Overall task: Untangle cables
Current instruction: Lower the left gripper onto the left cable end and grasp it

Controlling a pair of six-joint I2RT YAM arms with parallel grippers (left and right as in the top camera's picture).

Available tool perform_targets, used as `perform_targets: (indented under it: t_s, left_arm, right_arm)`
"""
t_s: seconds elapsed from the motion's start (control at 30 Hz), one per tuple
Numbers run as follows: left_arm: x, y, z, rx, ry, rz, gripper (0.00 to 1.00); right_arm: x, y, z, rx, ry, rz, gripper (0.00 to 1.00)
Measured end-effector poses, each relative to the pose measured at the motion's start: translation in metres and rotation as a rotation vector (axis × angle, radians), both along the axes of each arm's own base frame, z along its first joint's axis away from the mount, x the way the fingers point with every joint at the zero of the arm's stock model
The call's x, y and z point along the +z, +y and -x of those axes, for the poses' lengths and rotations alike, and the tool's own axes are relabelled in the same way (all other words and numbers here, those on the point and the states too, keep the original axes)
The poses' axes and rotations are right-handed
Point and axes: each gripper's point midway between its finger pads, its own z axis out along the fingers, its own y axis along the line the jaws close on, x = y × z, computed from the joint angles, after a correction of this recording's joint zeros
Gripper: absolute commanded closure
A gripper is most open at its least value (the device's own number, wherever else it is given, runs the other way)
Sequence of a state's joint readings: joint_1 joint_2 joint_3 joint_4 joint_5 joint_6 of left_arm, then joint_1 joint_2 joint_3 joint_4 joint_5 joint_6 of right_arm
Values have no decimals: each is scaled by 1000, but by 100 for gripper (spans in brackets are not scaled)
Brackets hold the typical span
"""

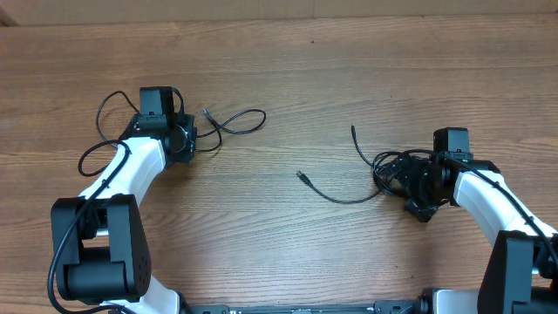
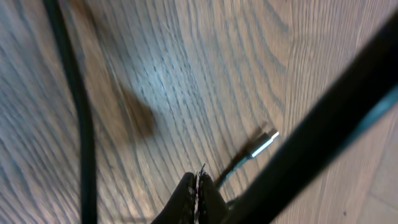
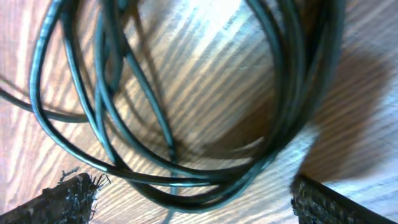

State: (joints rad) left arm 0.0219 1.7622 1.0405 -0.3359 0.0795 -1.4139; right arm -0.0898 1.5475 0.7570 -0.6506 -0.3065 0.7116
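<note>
As left pincer (image 2: 197, 186) pinches a cable (image 2: 263, 144), thick arm wire (image 1: 98, 118) alongside.

We note counter (image 1: 279, 78): wood grain, smooth, soft sheen. Our cables (image 3: 186, 180): black sheath, smooth, slightly glossy. Plug tip (image 2: 264, 144): bright metal. Pads (image 3: 71, 196) of right claw (image 3: 199, 202): rough, frayed.

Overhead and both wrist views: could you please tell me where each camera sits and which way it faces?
Overhead: above the brown wooden table, looking straight down; both white-and-black arms show.
Left wrist: on the left tool, facing the tabletop; closed fingertips, a silver plug tip.
Right wrist: on the right tool, facing down at a coil of thin black cables; open fingers.
Shared: overhead also shows that coil.
</note>
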Motion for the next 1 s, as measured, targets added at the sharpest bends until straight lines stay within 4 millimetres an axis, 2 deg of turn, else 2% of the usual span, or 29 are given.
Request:
perform_targets:
  t_s: [0.1,0.13,0.33,0.4,0.43,0.5,0.6,0.67,0.77,0.8,0.83,1.0]
  left_arm:
    - [1,-6,0,-36,-3,46,95]
    - [2,-9,1,-58,-5,64,92]
    - [0,-14,5,-92,9,84,81]
    - [-3,-14,11,-91,40,85,96]
    - [-3,-14,12,-90,43,85,96]
    - [-1,-12,7,-104,19,68,96]
    - [13,-11,-15,-170,-96,17,96]
    - [18,-11,-20,-201,-116,-2,96]
    - [36,-10,-31,-267,-149,-42,96]
    - [41,-10,-30,-284,-134,-50,96]
    - [54,-10,-27,-306,-118,-57,96]
    - [80,-13,14,-348,58,-38,96]
  right_arm:
    - [2,2,-9,3,-44,-12,0]
    - [3,3,-12,6,-57,-15,0]
    - [3,4,-13,9,-61,-18,0]
    - [3,5,-13,9,-61,-20,0]
    - [3,5,-13,8,-61,-21,0]
    - [3,5,-13,8,-63,-21,0]
    - [3,5,-14,9,-68,-21,0]
    - [3,5,-14,9,-67,-21,0]
    - [3,5,-14,9,-67,-21,0]
    - [3,5,-14,10,-68,-21,0]
    - [3,5,-14,9,-68,-21,0]
    - [3,5,-14,10,-68,-21,0]
